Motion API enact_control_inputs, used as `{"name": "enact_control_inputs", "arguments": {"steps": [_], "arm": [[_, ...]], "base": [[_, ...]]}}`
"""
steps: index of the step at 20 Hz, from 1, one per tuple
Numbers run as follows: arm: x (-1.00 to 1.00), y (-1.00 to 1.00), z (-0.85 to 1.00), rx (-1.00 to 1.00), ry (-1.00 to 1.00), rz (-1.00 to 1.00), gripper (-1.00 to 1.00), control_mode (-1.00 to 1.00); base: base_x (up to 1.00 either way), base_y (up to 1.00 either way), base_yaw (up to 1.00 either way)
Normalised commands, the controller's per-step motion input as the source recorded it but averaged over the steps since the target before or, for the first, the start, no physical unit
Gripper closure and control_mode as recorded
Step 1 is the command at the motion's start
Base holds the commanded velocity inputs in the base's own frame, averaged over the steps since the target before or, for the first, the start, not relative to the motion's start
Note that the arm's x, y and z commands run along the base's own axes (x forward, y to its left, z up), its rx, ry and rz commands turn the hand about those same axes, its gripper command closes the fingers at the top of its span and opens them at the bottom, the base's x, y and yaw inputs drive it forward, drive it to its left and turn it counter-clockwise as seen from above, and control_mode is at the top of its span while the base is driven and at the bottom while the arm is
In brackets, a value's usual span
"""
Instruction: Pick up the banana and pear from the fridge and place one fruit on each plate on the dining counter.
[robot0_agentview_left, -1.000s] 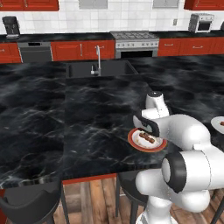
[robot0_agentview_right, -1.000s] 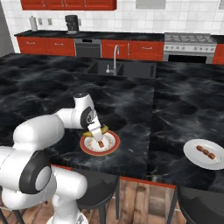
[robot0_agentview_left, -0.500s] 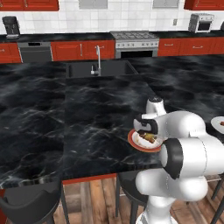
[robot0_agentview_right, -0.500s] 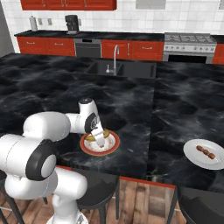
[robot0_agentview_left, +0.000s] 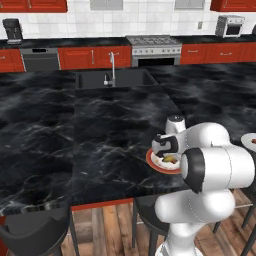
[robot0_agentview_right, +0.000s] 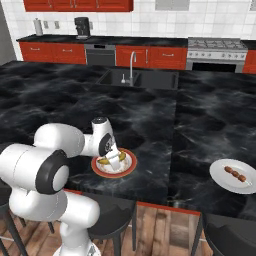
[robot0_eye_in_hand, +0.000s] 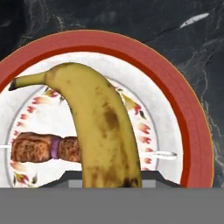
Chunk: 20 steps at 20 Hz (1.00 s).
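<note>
- Yellow banana (robot0_eye_in_hand: 103, 131), brown-flecked with a dark stem tip, hung curved over the red-rimmed plate (robot0_eye_in_hand: 192, 127).
- Clamped in the closed tool (robot0_agentview_right: 113, 156), low over the plate near the front edge of the marble table (robot0_agentview_right: 150, 112); judged ready for release.
- Brown skewered morsel (robot0_eye_in_hand: 43, 148) lay beneath the fruit on the plate.
- Second plate (robot0_agentview_right: 235, 176) sat well apart to the right, without fruit yet.
- Pear not located.
</note>
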Motion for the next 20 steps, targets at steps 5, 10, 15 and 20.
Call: {"name": "enact_control_inputs", "arguments": {"steps": [5, 10, 15, 20], "arm": [[0.06, 0.00, -0.10, 0.02, 0.00, -0.01, -1.00, -1.00], [-0.08, -0.05, 0.03, 0.08, 0.00, -0.01, -1.00, -1.00], [-0.31, -0.24, 0.48, 0.13, 0.00, -0.03, -1.00, -1.00], [-0.27, -0.19, 0.90, 0.09, 0.00, -0.04, -1.00, -1.00]], "base": [[0.00, 0.00, 0.00], [0.00, 0.00, 0.00], [0.00, 0.00, 0.00], [0.00, 0.00, 0.00]]}}
